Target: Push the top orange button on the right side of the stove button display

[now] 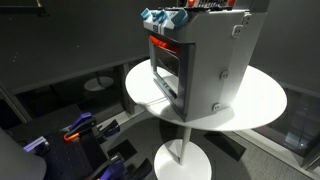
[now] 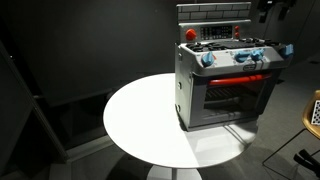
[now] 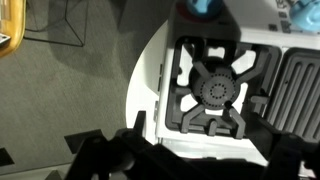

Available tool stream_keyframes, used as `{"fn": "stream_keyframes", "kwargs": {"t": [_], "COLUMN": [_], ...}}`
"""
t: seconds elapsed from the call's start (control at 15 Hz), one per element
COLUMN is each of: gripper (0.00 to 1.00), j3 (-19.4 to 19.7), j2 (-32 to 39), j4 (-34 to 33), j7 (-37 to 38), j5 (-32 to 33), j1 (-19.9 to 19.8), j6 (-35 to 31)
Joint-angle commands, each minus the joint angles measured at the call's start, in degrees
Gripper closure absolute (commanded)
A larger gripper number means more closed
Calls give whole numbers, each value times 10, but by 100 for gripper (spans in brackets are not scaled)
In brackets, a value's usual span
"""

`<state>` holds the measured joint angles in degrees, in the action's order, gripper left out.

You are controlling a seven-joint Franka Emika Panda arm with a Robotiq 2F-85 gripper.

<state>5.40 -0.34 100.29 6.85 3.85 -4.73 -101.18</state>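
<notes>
Stove: gripper hovers above burner, jaws apart.

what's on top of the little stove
A black burner grate and a ribbed grill plate sit on the stove, with blue knobs along the front edge. The surface beneath the grate is covered, and any buttons are too small to tell.

From my seat, the round white table lies bare in front of and beside the stove, so I have open room to come in on the door side. Blue knobs jut out along the upper front edge, and a backboard rises behind the cooktop. In the wrist view the raised black burner grate sits directly below me.
</notes>
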Motion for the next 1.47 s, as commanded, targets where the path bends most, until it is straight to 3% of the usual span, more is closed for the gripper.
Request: {"fn": "stream_keyframes", "kwargs": {"t": [0.0, 0.33, 1.0, 1.4], "gripper": [0, 0, 0, 0], "j3": [-1, -3, -15, -15], "j2": [-27, -72, -193, -182], "j4": [4, 32, 162, 157], "j7": [17, 16, 4, 6], "j5": [-18, -19, -10, -13], "j1": [-2, -1, 0, -2], "j6": [77, 132, 122, 133]}}
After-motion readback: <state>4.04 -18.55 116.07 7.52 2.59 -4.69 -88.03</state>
